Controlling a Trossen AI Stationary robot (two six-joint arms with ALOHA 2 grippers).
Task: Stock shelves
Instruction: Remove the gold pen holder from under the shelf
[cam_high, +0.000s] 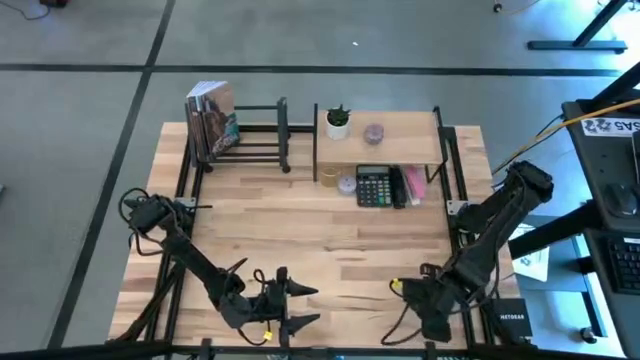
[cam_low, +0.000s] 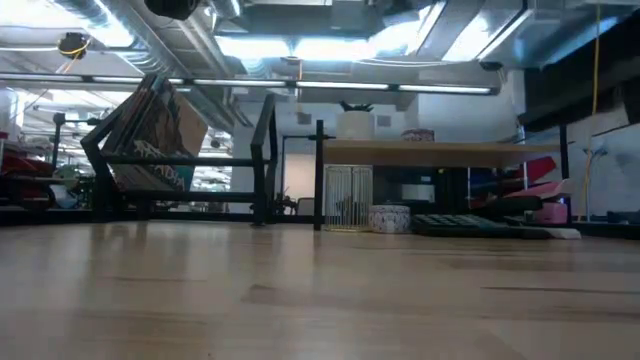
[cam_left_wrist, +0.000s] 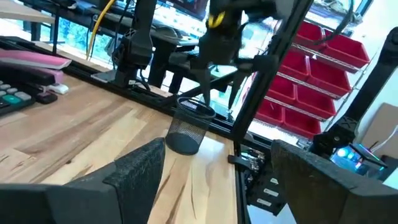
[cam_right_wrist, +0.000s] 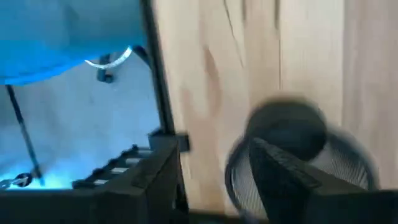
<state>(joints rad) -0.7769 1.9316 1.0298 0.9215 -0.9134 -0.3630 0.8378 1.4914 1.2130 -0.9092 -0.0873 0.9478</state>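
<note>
High view puts the right claw (cam_high: 408, 290) at the counter's (cam_high: 300, 235) 5 o'clock edge, over a black wire-mesh cup (cam_left_wrist: 186, 127). Its fingers are spread, and in the right wrist view one seems to dip inside the cup's rim, so this looks like the pick-up step, with nothing pinched yet. Next it must close on the rim, lift, and carry the cup to 12 o'clock. There stands the small two-level shelf of light wood on black posts (cam_high: 400, 128), with the low black metal-bar rack (cam_high: 255, 135) just beside it at 11, holding leaning books (cam_high: 210, 120). The left claw (cam_high: 300, 305) waits at 7 o'clock, spread and empty. The lower level is crowded by a dark calculator (cam_high: 373, 187) and a pink item (cam_high: 413, 185), while a white plant pot (cam_high: 338, 122) sits on top.
</note>
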